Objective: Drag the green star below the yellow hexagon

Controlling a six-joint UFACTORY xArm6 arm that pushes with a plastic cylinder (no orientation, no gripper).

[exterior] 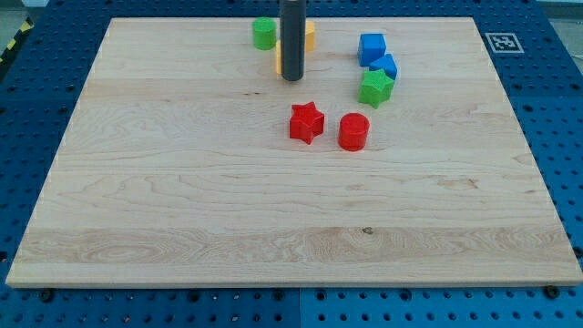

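Observation:
The green star lies at the view's upper right, touching a blue block just above it. The yellow hexagon is near the view's top centre, largely hidden behind the dark rod. My tip rests on the board just below the yellow hexagon, well to the left of the green star. A thin yellow block shows at the rod's left edge; its shape is hidden.
A green cylinder stands left of the rod at the top. A blue cube sits above the other blue block. A red star and a red cylinder lie mid-board. The wooden board has blue pegboard around it.

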